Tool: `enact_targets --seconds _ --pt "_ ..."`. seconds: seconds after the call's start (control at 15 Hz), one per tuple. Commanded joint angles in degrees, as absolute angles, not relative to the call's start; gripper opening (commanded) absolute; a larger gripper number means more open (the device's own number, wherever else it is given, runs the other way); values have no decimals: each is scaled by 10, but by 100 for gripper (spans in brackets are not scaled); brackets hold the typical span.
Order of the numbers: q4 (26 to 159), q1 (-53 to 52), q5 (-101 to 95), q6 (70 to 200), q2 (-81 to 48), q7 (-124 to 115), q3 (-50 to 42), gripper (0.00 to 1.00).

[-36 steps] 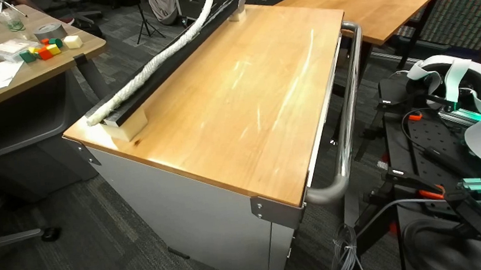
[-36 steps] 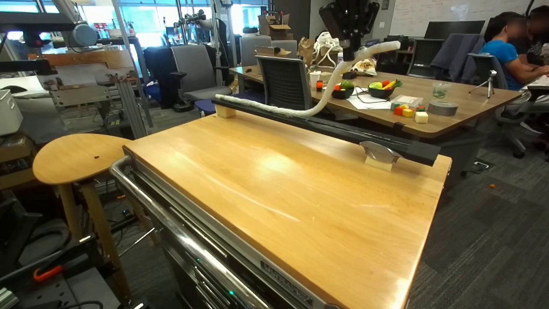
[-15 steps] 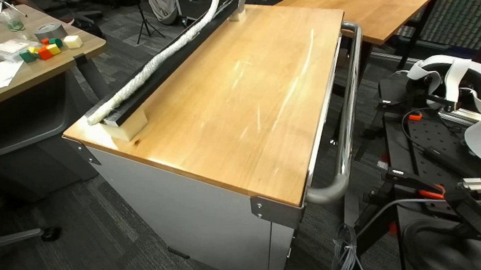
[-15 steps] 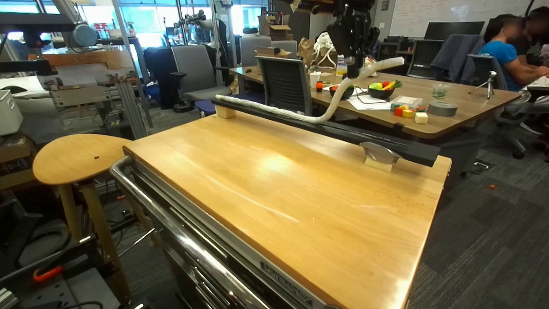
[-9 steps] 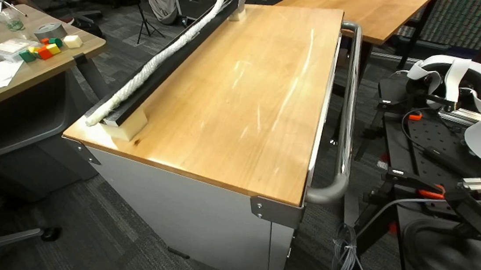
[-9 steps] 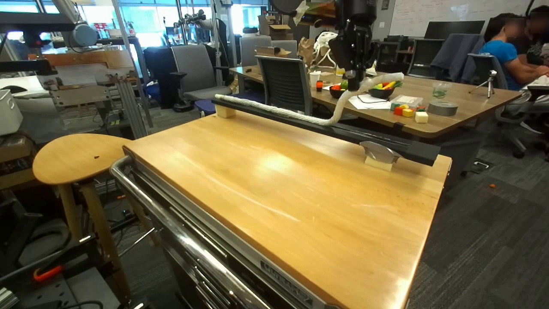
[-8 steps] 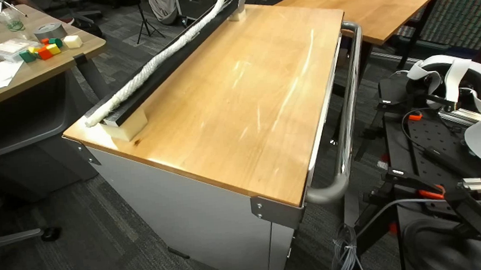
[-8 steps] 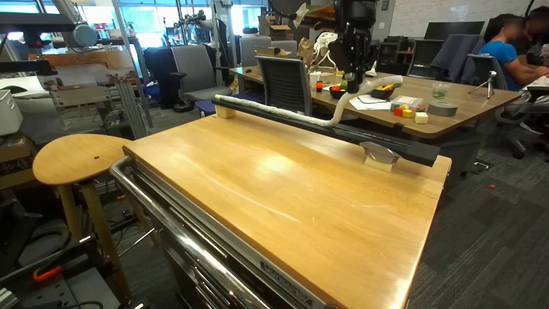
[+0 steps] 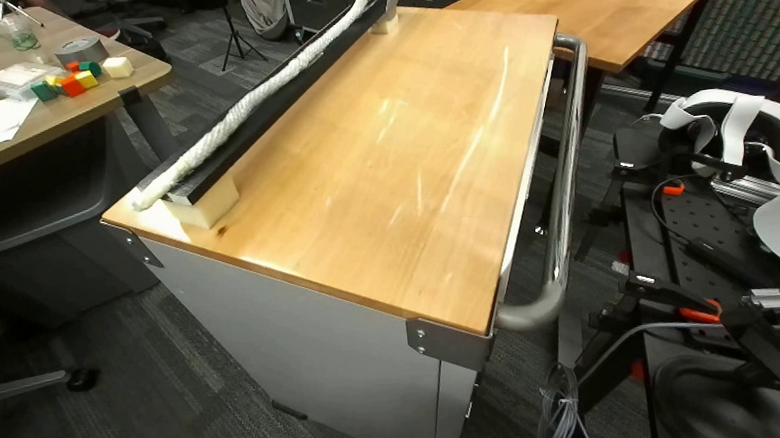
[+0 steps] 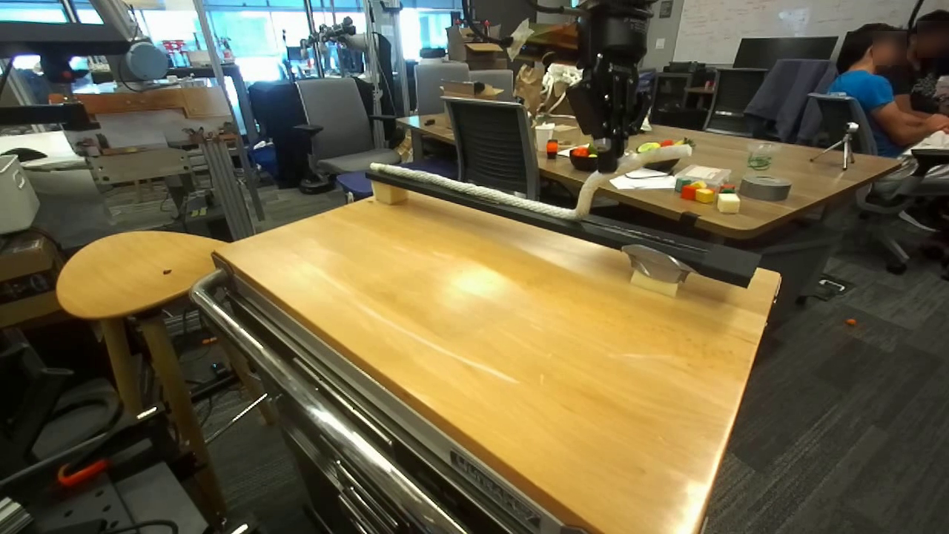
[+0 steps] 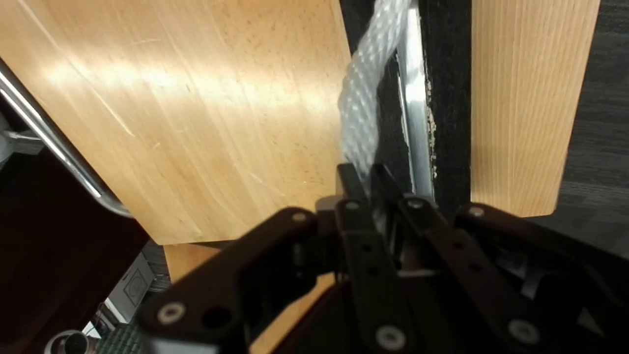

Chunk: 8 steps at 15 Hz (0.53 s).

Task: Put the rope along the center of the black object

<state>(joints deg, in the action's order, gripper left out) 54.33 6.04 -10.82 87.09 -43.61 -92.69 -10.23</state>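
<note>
Rope (image 10: 482,191) partly down on the black strip (image 10: 719,261), partly up in the air.
My gripper (image 11: 363,171) pinches the raised part, and one end pokes out past it. I see the other end stick out past the strip's tip. Pale blocks (image 9: 210,206) hold the strip up off the wooden table (image 9: 386,176).

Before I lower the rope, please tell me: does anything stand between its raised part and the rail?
Nothing visible does. The gripper holds part of the rope off the rail, and nothing shows in the gap. The metal piece stands beside the rail, not across it.
</note>
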Motion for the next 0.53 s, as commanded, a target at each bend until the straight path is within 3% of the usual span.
enact_targets --seconds 0.0,0.47 --pt "513 63 -107 872 -455 -922 -101 2" --pt "510 70 -99 936 -473 -919 -96 2"
